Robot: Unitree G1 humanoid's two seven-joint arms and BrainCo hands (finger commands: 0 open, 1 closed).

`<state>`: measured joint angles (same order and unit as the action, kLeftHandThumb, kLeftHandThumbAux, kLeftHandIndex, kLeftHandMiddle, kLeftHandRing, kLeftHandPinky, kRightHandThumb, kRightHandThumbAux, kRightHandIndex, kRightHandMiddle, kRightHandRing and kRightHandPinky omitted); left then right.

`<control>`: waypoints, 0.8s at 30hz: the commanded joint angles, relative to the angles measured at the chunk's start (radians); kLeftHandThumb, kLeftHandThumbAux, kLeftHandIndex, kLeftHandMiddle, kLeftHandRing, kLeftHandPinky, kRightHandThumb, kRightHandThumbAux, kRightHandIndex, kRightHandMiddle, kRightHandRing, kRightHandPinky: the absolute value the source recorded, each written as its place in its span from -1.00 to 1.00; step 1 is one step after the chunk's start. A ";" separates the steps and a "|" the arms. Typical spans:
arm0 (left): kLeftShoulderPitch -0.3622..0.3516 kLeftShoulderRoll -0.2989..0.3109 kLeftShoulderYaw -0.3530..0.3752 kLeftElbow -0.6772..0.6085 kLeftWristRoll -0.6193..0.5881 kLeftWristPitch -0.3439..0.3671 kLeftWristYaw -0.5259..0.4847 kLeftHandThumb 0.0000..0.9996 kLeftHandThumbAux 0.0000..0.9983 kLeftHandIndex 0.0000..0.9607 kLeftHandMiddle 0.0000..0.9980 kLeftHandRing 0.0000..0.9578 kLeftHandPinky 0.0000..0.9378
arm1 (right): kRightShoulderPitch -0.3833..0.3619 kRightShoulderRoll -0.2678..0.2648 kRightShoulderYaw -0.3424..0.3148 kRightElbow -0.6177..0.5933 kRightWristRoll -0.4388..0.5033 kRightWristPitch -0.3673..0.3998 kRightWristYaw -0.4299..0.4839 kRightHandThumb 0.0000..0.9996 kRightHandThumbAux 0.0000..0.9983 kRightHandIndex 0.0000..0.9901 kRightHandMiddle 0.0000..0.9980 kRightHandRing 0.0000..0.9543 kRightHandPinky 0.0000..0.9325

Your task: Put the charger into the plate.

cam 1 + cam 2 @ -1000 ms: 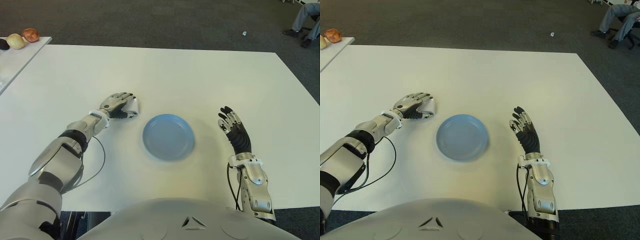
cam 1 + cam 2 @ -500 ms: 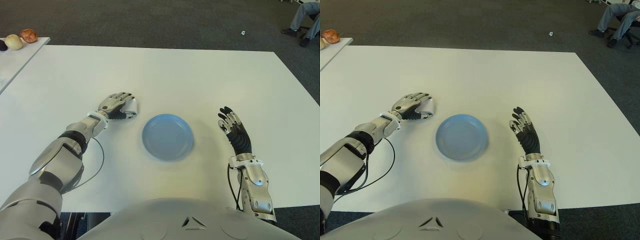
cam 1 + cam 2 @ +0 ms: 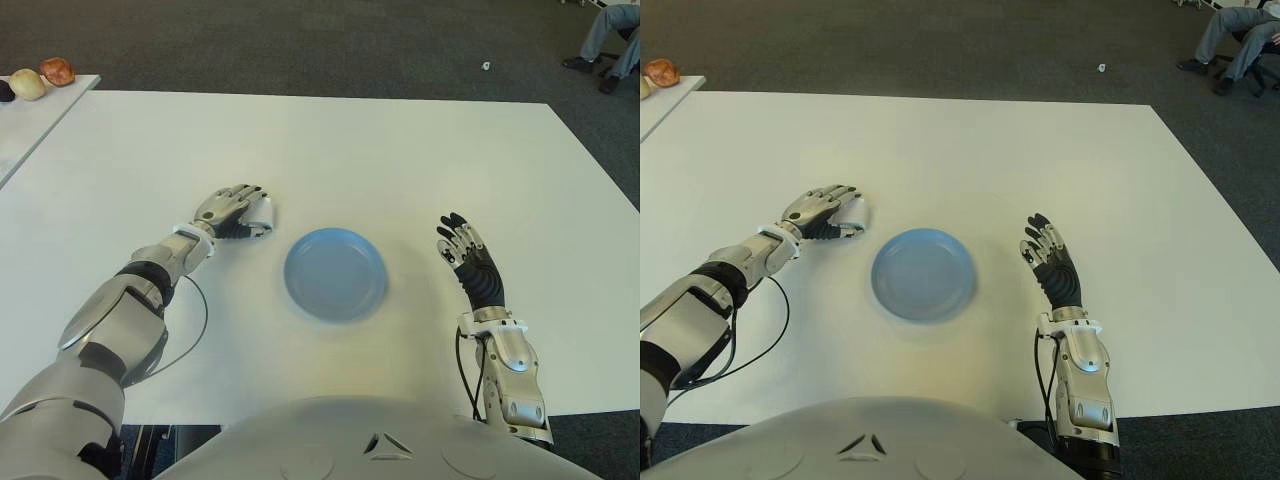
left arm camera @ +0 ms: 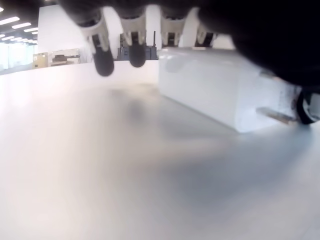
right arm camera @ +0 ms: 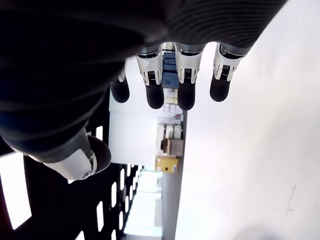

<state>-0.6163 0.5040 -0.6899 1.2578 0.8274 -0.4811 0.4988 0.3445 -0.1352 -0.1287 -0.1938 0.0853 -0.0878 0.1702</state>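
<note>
Left robot hand (image 3: 232,208) extended over the small white block-shaped charger (image 3: 262,214), which lies on the wide white desk (image 3: 400,160) just left of the round pale-blue plate (image 3: 335,273). The charger shows at the fingertip side of the hand, between hand and plate, its long axis roughly in line with the fingers. In the left wrist view the charger (image 4: 215,85) sits flat on the desk, metal prongs toward the palm side; the fingers (image 4: 102,47) arch above and past it, only partly curled — cupped over the block, not visibly clamped on it. The grasp is judged not yet closed. The plate holds nothing. The left hand is plainly the nearer. Right robot hand (image 3: 468,262) shows to the right of the plate, well apart from the charger — fingers straight and spread, holding nothing.
</note>
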 commanded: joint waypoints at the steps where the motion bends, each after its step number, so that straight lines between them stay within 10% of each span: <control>1: 0.014 0.014 -0.013 0.028 0.020 0.006 -0.026 -0.49 -0.35 -1.00 -0.97 -0.85 -0.52 | 0.004 0.006 0.001 -0.001 0.004 0.003 -0.007 -1.00 0.15 -0.96 -0.75 -0.78 -0.84; 12: 0.011 0.022 0.012 0.047 -0.013 -0.027 -0.087 -0.03 -0.30 -0.92 -0.67 -0.54 -0.33 | 0.007 0.002 -0.002 -0.005 0.012 0.003 0.000 -1.00 0.16 -0.98 -0.76 -0.80 -0.86; 24: 0.009 0.032 0.034 0.056 -0.027 -0.017 -0.072 0.41 0.13 -0.12 0.40 0.46 0.41 | 0.008 0.001 -0.006 0.002 0.013 -0.011 0.004 -1.00 0.16 -0.98 -0.76 -0.79 -0.85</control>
<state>-0.6468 0.5209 -0.6483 1.2781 0.7922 -0.5232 0.4575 0.3477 -0.1362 -0.1322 -0.1989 0.0856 -0.0882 0.1703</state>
